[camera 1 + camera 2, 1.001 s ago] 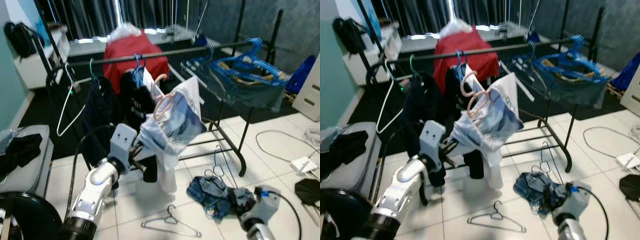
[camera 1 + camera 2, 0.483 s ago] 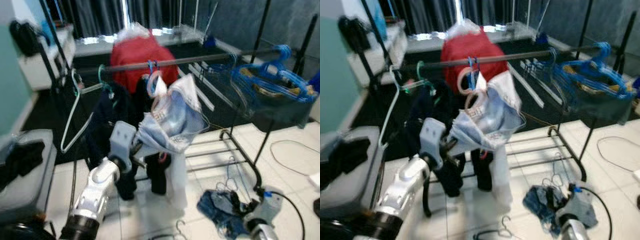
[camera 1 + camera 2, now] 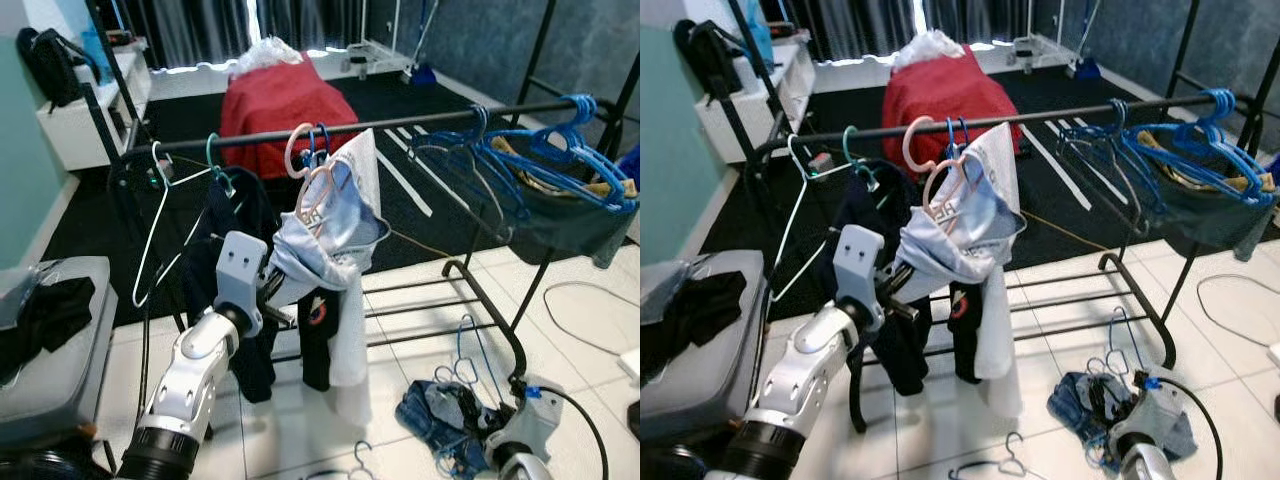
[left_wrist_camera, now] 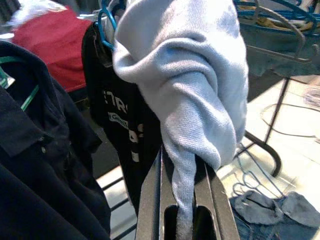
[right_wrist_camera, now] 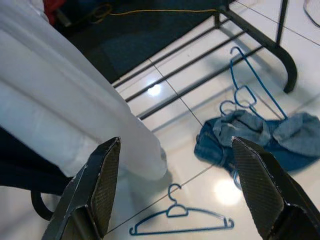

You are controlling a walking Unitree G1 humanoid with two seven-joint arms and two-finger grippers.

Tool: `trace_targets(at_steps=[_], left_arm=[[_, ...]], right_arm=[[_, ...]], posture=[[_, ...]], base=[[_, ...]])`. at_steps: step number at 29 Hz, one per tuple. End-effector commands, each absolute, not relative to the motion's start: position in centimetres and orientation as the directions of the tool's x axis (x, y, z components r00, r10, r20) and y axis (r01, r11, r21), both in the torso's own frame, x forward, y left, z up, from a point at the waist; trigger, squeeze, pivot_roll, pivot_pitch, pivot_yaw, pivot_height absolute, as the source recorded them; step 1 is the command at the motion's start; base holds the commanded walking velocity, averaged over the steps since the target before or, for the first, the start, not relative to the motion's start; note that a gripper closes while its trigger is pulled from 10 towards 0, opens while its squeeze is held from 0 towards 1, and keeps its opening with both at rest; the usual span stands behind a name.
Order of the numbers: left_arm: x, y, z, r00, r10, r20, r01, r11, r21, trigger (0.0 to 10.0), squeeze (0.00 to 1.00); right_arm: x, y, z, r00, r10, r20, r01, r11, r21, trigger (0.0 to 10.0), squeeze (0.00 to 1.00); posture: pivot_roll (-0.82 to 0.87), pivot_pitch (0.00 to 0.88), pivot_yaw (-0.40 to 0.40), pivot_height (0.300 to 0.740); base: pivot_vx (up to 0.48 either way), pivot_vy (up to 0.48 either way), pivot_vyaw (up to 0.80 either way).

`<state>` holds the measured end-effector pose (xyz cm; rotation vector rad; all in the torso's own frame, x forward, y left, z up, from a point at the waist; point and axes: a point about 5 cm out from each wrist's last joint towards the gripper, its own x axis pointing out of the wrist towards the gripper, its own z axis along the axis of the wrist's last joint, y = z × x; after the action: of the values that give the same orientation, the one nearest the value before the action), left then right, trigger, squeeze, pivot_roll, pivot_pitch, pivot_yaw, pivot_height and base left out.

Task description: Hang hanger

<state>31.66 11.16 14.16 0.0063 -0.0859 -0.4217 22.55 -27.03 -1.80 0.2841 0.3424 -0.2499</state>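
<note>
Clothes hang on the rail (image 3: pixel 400 119), a red-draped object stands behind it, and a hanger (image 5: pixel 177 222) lies on the floor (image 5: pixel 200 195) before it.

Left gripper (image 3: pixel 283 296) fingertips buried in the pale garment (image 3: pixel 330 235), pink hanger (image 3: pixel 312 190) shoulders covered by that cloth, floor hanger (image 3: pixel 352 462) cut by the near edge.

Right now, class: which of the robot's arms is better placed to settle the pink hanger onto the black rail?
Left. Its hand is shut on the pale blue garment draped on the pink hanger at the black rail. The right hand hangs open, low over the floor.
</note>
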Motion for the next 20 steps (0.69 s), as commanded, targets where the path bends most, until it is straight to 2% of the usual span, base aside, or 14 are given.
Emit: trace_targets(at_steps=[1,20], left_arm=[[31.58,11.01,14.31,0.910,-0.406,0.084,0.406,0.914,0.013,10.0,0.00],[31.53,11.23,13.91,0.922,-0.384,0.037,0.385,0.923,-0.013,10.0,0.00]], right_arm=[[22.45,-27.07,-1.86,0.911,-0.197,-0.362,0.293,0.927,0.233,10.0,0.00],[22.59,-26.77,-1.72,0.920,-0.178,-0.349,0.268,0.936,0.229,10.0,0.00]], posture=[[-0.12,0.000,0.046,0.710],[-0.13,0.000,0.049,0.710]], base=[[0.000,-0.469,0.00],[0.000,-0.467,0.03]])
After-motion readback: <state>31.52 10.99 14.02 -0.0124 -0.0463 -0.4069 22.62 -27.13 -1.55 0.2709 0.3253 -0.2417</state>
